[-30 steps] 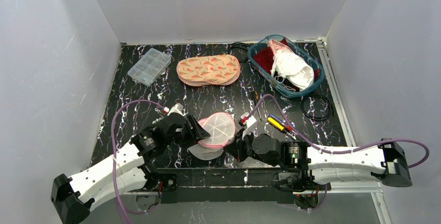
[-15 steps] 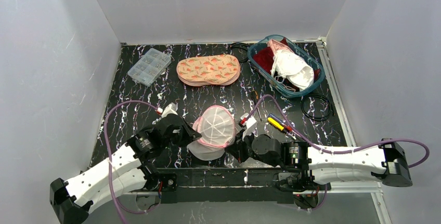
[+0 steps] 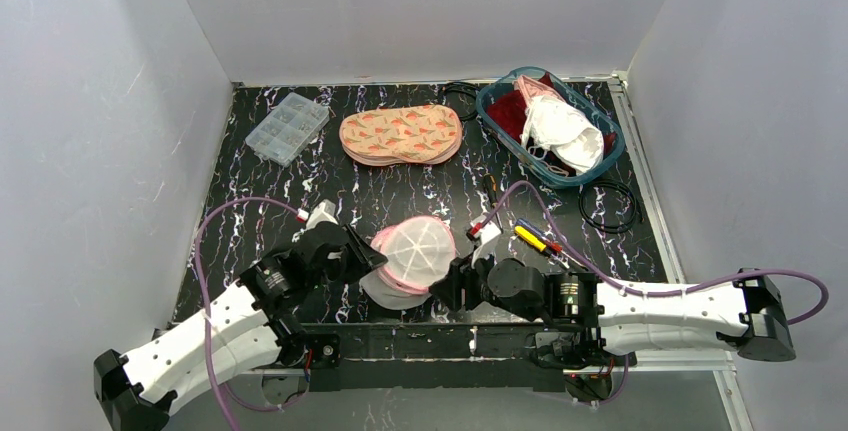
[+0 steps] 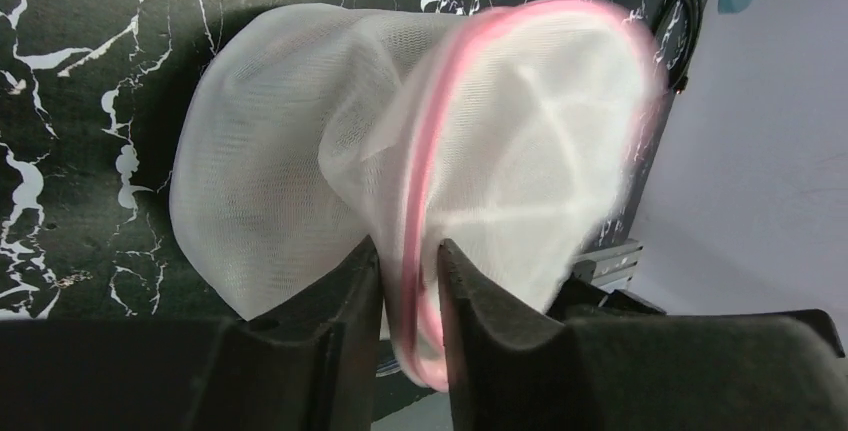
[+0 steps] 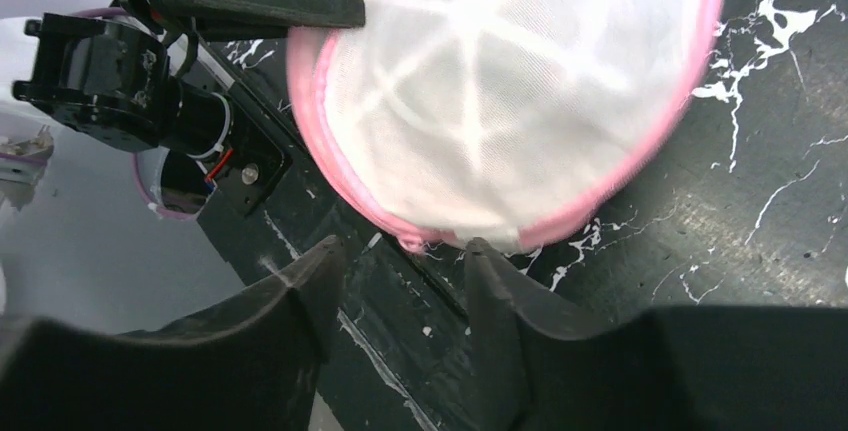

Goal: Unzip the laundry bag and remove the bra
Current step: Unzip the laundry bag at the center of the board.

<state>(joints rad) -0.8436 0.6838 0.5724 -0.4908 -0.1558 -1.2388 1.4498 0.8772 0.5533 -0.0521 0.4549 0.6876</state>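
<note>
On the black marbled table (image 3: pixel 300 171), near centre, the laundry bag (image 3: pixel 418 251) is propped up — left gripper (image 4: pixel 408 256) pinching its pink rim to steady it, right gripper (image 5: pixel 405 248) gaping alongside, holding nothing.

- I see the laundry bag (image 3: pixel 415 256) as a round white mesh dome with a pink rim (image 4: pixel 425 151) and white ribs crossing from its middle.
- It sits close to the near edge of the counter (image 3: pixel 420 181), about midway along it, tipped up on its edge rather than lying flat.
- A slack flap of white mesh (image 4: pixel 260 181) spreads on the counter beneath it, toward the left.
- The left end effector (image 4: pixel 408 256) pinches the pink rim.
- Whether a bra is inside, I cannot tell through the mesh.
</note>
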